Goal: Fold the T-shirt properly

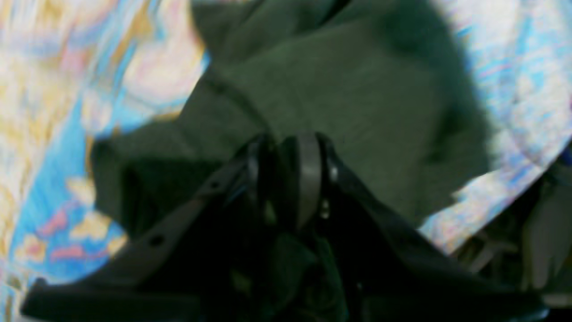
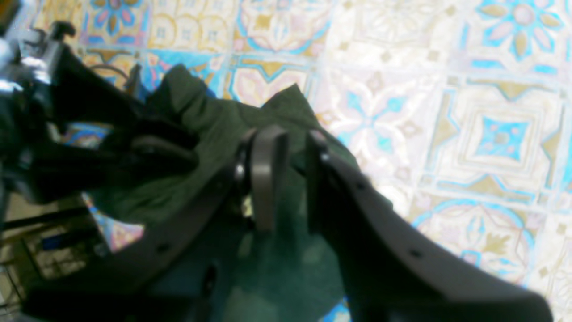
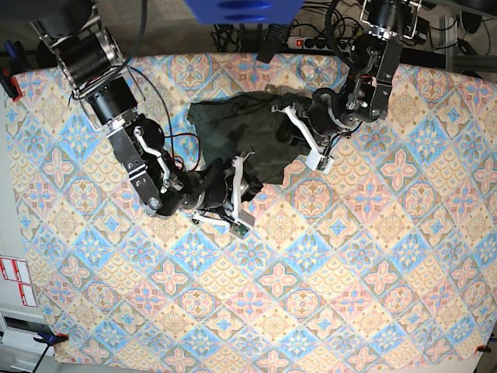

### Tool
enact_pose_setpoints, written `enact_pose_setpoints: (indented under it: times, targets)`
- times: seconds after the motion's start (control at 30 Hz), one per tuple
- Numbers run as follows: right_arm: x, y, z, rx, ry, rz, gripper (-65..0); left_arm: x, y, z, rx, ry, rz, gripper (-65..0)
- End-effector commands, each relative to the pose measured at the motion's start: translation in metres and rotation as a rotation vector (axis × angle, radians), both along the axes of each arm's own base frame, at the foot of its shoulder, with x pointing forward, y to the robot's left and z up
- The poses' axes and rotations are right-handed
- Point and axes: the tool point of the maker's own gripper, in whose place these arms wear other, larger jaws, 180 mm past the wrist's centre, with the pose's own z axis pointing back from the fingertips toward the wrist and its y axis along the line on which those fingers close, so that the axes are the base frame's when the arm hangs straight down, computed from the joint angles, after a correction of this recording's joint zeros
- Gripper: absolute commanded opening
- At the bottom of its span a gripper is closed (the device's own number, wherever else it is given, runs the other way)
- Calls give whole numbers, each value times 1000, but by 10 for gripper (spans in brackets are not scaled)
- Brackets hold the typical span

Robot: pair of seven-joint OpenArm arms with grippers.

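The dark olive T-shirt (image 3: pixel 225 128) lies crumpled on the patterned cloth at the back middle of the table. My left gripper (image 3: pixel 289 124) is at the shirt's side, and my right gripper (image 3: pixel 247 180) is at its front edge. In the left wrist view the T-shirt (image 1: pixel 357 112) spreads ahead in folds, and the left gripper (image 1: pixel 292 152) is shut with olive fabric bunched between its jaws. In the right wrist view the right gripper (image 2: pixel 292 170) is part open over the T-shirt (image 2: pixel 210 120), with fabric seen through the narrow gap between its fingers. The left arm shows dark at that view's left.
The table is covered by a tablecloth (image 3: pixel 334 256) with blue, pink and tan tiles. Cables and a power strip (image 3: pixel 311 43) lie past the far edge. A blue object (image 3: pixel 241 9) hangs at the top middle. Both arm bases stand at the back corners.
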Motion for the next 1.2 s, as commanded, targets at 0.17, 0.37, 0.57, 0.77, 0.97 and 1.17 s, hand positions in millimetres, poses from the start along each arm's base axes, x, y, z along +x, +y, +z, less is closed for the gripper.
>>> enact_pose_setpoints:
  times: [0.17, 0.37, 0.57, 0.77, 0.97, 1.17]
  targets:
    - [-3, -1, -22, -46, 52, 25, -545, -2, 11, -18, 74, 19, -17, -565]
    - [2, -1, -15, -79, -4, 48, -488, 2, 7, 1, 74, -65, -26, -565]
    - [9, 12, 15, -71, -130, 92, -378, 2, -1, 23, 33, -150, -12, -565]
    - [-13, 55, 12, -57, -118, 206, -379, -1, -6, 42, 9, -199, -14, -565]
    - [-21, 69, -5, -70, -62, 224, -379, -22, 0, 34, 25, -163, -27, -565]
    - [-10, 62, -19, -138, -54, 211, -379, -33, 18, 22, 75, -127, -34, -565]
